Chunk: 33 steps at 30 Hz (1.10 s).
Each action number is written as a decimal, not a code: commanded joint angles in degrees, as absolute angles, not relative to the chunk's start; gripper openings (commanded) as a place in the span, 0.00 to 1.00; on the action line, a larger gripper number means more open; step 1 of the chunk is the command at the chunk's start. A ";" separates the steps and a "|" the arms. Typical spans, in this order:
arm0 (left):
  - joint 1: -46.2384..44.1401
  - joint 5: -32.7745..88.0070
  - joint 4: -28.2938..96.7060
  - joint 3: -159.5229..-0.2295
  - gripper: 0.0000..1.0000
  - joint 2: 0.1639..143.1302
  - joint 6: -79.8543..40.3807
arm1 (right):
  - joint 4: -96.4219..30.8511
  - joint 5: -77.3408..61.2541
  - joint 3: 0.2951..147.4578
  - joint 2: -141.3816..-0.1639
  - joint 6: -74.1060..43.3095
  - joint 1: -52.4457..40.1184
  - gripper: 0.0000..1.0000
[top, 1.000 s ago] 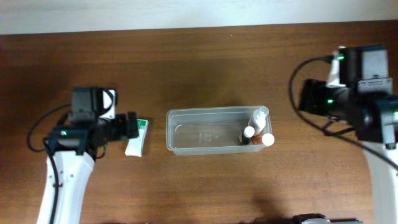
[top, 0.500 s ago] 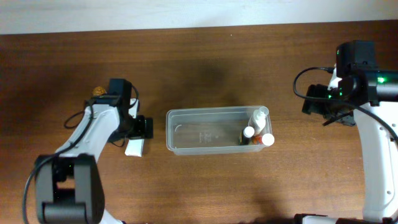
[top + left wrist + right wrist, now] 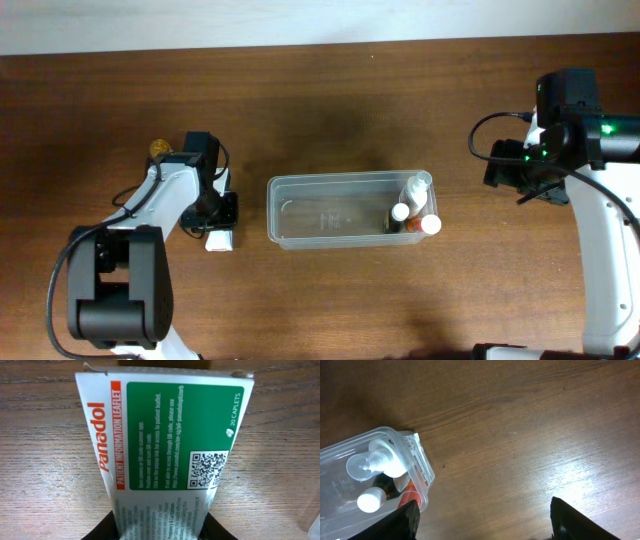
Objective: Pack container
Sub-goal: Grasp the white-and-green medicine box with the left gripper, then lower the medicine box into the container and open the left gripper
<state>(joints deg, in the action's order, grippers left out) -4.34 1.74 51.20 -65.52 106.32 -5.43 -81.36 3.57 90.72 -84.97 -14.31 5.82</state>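
Soft, even light comes from above. Glare lies on the bench [image 3: 585, 467] ahead of the right end effector [image 3: 484, 525]. The box [image 3: 165, 435] has sharp print, blurring near the left end effector [image 3: 160, 535].

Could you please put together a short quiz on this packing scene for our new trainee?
1. True or false: the Panadol box already lies inside the container.
2. Multiple choice: in which part of the container do the bottles stand? A) the end nearer the left arm; B) the end nearer the right arm; C) the middle.
3. Fill in the blank: the right gripper holds nothing and its jaws are ____.

Key: 1. False, it is on the table outside the container, on the left arm's side. 2. B. 3. open.
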 commanded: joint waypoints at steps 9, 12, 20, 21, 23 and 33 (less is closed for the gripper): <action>-7.25 2.20 60.53 -80.66 0.36 99.13 -5.08 | -81.23 3.29 90.30 -85.03 -12.86 6.02 0.75; -11.81 2.22 60.03 -83.83 0.36 95.00 -3.29 | -81.23 3.29 90.30 -85.03 -12.86 6.02 0.75; -30.52 1.83 58.17 -84.25 0.29 91.44 13.17 | -81.19 3.68 90.30 -85.03 -12.27 6.02 0.75; -32.93 0.80 58.15 -83.96 0.28 91.98 14.83 | -81.19 3.68 90.30 -85.03 -12.27 6.04 0.75; -36.12 -1.76 57.98 -83.31 0.26 93.14 16.71 | -81.21 3.68 90.30 -85.03 -12.27 6.04 0.76; -39.92 -4.34 57.93 -81.69 0.33 106.26 19.38 | -81.21 3.68 90.30 -85.03 -12.27 6.04 0.75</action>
<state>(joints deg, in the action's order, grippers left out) -40.16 -2.96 57.84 -82.41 101.91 17.23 -81.21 3.60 90.52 -84.97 -12.84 5.82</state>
